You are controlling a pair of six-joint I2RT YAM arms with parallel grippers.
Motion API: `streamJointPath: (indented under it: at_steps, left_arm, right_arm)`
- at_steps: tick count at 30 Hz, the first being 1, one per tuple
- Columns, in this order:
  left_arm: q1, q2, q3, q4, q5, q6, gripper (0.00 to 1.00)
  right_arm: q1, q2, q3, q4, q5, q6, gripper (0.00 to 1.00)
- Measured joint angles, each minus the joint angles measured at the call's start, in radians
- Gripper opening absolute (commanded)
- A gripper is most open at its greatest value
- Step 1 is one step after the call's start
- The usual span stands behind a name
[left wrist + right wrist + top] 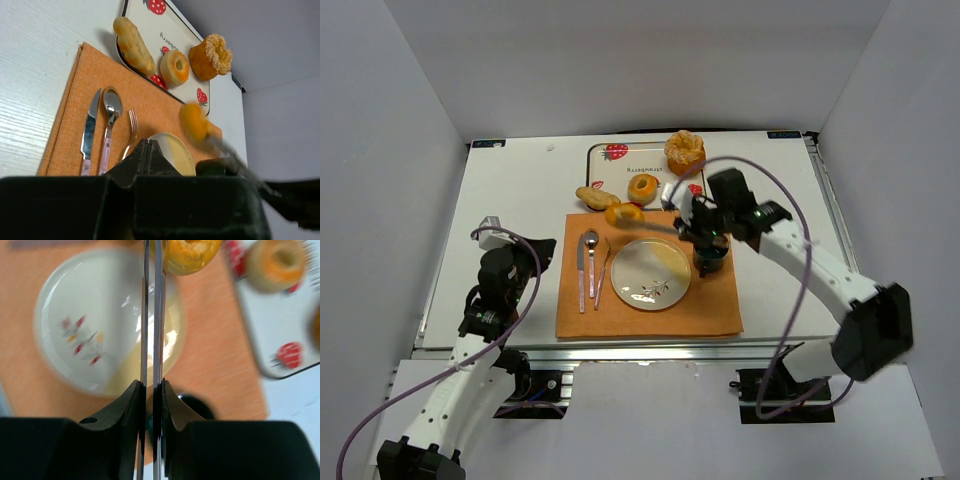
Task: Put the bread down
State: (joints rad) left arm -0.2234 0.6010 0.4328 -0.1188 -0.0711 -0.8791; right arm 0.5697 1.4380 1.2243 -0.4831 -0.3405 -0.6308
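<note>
The bread [625, 213] [194, 121] [192, 252], a small golden-orange ring, is pinched at the tip of thin metal tongs [660, 225] [150, 315]. It hangs over the far edge of the orange mat [650, 320], just beyond the rim of the white plate [665, 262] [75, 300]. My right gripper [695, 228] [150, 385] is shut on the tongs' handles. A second, near-identical ring [642, 187] [175, 67] lies on the strawberry tray [605, 170]. My left gripper [535, 250] [145, 142] rests left of the mat, shut and holding nothing.
A large ridged orange bun [684, 152] and an oblong tan roll [597, 197] sit on the tray. A knife [582, 270], spoon [591, 260] and fork [602, 272] lie on the mat left of the plate. A black cup [710, 262] stands right of the plate, under my right wrist.
</note>
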Motion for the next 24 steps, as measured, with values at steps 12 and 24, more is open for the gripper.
streamJointPath:
  at_steps: [12,24]
  left_arm:
    - [0.0,0.064,0.0,0.038,0.013,0.002,0.66]
    - [0.0,0.009,0.0,0.036,0.012,-0.005,0.67]
  right_arm:
    - [0.002,-0.357,-0.38,-0.161,-0.03,-0.095,0.16]
    - [0.001,-0.352,-0.423,-0.152,-0.027,-0.109,0.51]
